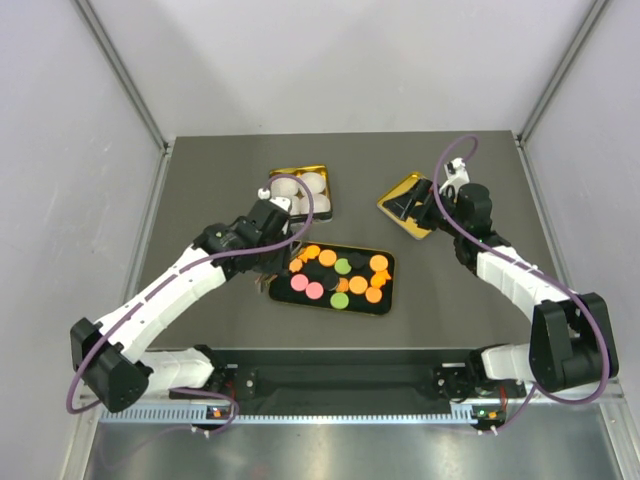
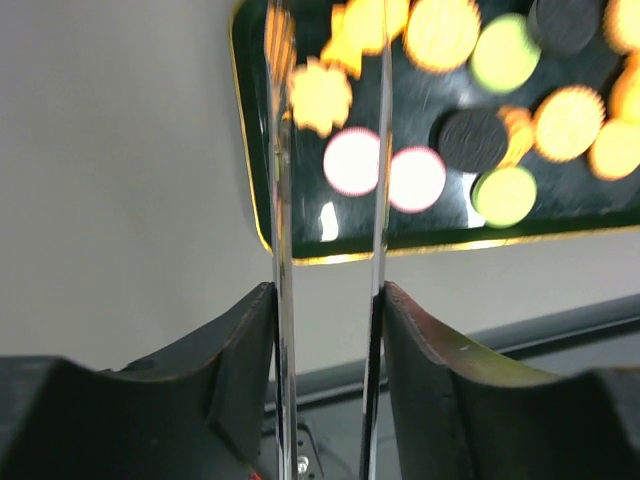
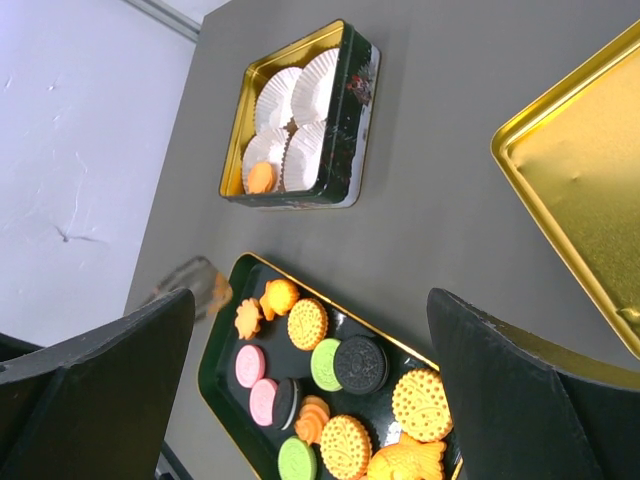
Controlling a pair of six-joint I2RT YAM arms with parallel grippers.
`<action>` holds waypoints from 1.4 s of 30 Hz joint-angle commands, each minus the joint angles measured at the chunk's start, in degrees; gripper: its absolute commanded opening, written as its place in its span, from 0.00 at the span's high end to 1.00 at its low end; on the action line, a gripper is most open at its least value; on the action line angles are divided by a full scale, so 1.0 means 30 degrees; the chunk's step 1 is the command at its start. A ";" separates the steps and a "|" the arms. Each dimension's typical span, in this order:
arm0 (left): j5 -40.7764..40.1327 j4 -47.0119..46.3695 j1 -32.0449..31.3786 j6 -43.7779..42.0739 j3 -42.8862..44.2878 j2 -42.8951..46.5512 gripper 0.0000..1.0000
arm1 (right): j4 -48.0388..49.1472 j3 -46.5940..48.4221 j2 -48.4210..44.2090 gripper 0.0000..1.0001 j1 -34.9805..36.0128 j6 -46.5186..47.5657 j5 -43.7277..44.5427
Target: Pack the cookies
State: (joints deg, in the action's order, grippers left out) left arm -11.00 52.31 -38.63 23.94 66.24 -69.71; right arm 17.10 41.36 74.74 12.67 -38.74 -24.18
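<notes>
At the near centre of the dark grey counter (image 1: 200, 190) lies the black oblong tray with a gilt rim (image 2: 430, 225). It carries the loose cookies: orange, pink, green and dark rounds. The left gripper (image 1: 279, 262) hangs over the tray's 9 o'clock end. Its clear jaws stand apart with nothing between them. A round pink cookie (image 2: 352, 160) shows through the gap below, with a second pink one just beside it at 3 o'clock. The left wrist view is blurred, so height above the cookies cannot be told.

Farther off, at 11 o'clock of the tray, sits the square dark tin with a gold interior (image 3: 352, 110), lined with white fluted paper cups (image 3: 318, 80). One small orange cookie (image 3: 261, 177) lies in a cup; the other cups show bare. At 1 o'clock of the tray lies the square gold lid (image 3: 580, 200), inside up. The right gripper (image 3: 311, 300) is near it, jaws wide apart and empty.

Judgement: the step in hand is a pick from the tray's 9 o'clock end. Centre the pink cookie in the gap and descend until the tips straddle its rim, clear of its neighbour. Close gently, as cookies are likely brittle. Lift straight up before carrying it toward a vacant cup.
</notes>
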 commanded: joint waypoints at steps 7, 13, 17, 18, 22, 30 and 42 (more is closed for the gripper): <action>-0.0257 0.0286 -0.0657 0.1159 -0.1220 0.0738 0.48 | 0.0744 0.0977 -0.0333 0.00 0.0290 0.0111 -0.0347; -0.0345 0.0316 -0.0804 0.1306 -0.1483 0.0796 0.48 | 0.0774 0.0919 -0.0333 0.00 0.0319 0.0111 -0.0318; -0.0433 0.0316 -0.0834 0.1335 -0.1600 0.0796 0.46 | 0.0861 0.0948 -0.0275 0.00 0.0319 0.0111 -0.0346; -0.0433 0.0345 -0.0834 0.1335 -0.1630 0.0767 0.46 | 0.0861 0.0919 -0.0275 0.00 0.0348 0.0111 -0.0347; -0.0579 0.0345 -0.0863 0.1276 -0.1659 0.0708 0.44 | 0.0891 0.0919 -0.0216 0.00 0.0348 0.0053 -0.0376; -0.0697 0.0257 -0.0922 0.1247 -0.1864 0.0561 0.45 | 0.0861 0.1007 -0.0216 0.00 0.0378 0.0111 -0.0318; -0.0639 -0.0358 -0.0922 0.1101 -0.2333 0.0094 0.45 | 0.0861 0.1095 -0.0187 0.00 0.0378 0.0111 -0.0347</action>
State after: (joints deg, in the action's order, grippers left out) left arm -12.08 53.67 -41.21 27.31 59.48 -69.28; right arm 17.12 41.39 74.74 13.04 -38.74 -24.56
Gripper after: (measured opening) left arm 0.555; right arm 0.996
